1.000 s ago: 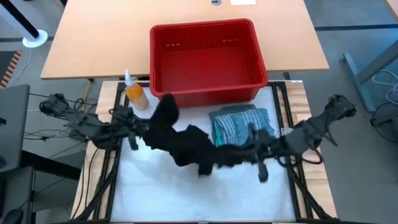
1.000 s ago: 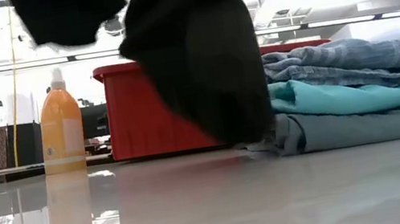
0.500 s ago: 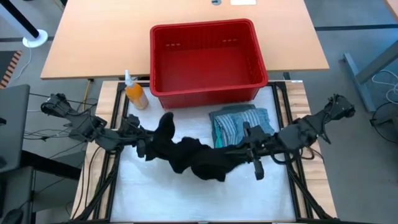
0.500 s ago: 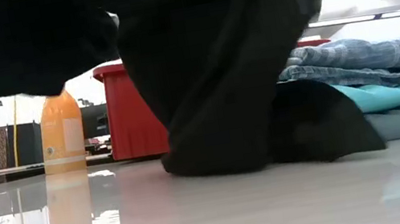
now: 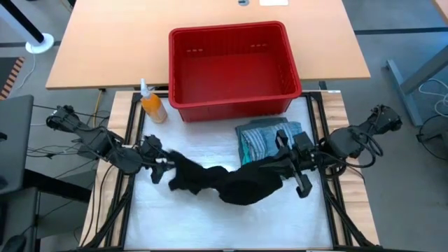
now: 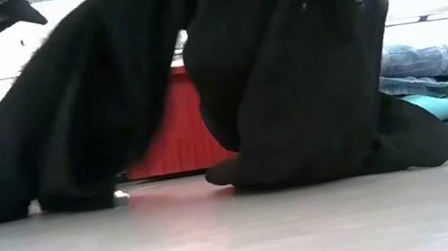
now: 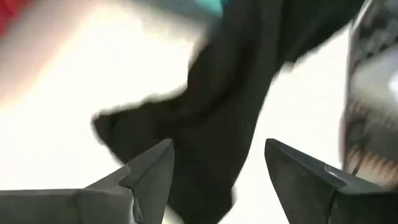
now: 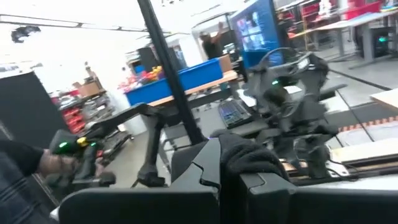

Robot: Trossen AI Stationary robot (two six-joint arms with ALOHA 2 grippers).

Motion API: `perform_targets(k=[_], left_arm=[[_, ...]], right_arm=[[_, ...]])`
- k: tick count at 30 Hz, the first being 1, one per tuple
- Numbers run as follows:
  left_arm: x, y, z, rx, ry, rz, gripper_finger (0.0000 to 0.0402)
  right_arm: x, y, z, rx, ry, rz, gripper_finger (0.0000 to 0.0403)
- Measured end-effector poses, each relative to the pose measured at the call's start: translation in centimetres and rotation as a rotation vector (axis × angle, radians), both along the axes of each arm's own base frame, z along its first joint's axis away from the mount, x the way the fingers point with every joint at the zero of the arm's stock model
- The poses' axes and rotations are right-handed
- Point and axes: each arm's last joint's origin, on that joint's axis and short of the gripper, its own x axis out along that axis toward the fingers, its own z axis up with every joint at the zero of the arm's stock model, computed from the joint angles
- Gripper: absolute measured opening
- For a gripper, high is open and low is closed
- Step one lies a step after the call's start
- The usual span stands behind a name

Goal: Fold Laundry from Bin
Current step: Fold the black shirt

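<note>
My left claw (image 5: 159, 166) has just sprung open beside the black garment (image 5: 231, 182), now slumped on the bench (image 5: 175, 217); right claw (image 5: 283, 162) pinches its other end, folded stack (image 5: 269, 138) and red bin (image 5: 231, 66) behind.

Bright, even overhead light — soft shadows only.
Left wrist view smeared by motion blur; glare on the white table (image 6: 242, 232) at low level — black garment (image 6: 288, 69) silhouetted.

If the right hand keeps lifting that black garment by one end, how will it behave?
Probably very floppy: the black garment sags in a loose rope from the right hand to the mat. Its free end lies crumpled by the open left hand, so it would likely drag and bunch rather than spread. It looks bulky and may swing into the folded stack.
</note>
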Motion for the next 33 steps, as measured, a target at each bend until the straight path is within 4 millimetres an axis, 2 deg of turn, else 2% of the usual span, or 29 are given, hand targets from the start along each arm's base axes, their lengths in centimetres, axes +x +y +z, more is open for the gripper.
perform_targets(k=[5,8,13,19,22,26,33], left_arm=[[0.8,-2.1,-4.5,0.053,0.187,-0.098,0.0237],[2.0,-4.1,-6.5,0.042,0.140,-0.150,0.0234],[4.6,-6.9,-5.9,0.106,-0.164,-0.209,0.0227],[6.9,-6.8,-5.0,0.291,-0.373,-0.036,0.0216],[8.2,-6.6,-5.0,0.341,-0.420,-0.032,0.0216],[9.4,-6.9,-5.6,0.427,-0.440,-0.130,0.0218],[10.2,-8.2,-7.1,0.441,-0.329,-0.379,0.0223]], right_arm=[[0.2,-0.4,0.0,0.014,0.000,-0.024,0.0025],[0.3,-0.6,0.0,0.032,0.004,-0.033,0.0025],[0.3,-0.7,0.0,0.033,0.005,-0.059,0.0025],[0.5,-0.9,-0.1,0.028,0.009,-0.073,0.0026],[0.6,-1.1,-0.3,0.014,0.032,-0.080,0.0026],[0.6,-1.2,-0.6,0.001,0.056,-0.083,0.0026],[0.6,-1.2,-0.7,-0.005,0.069,-0.083,0.0026]])
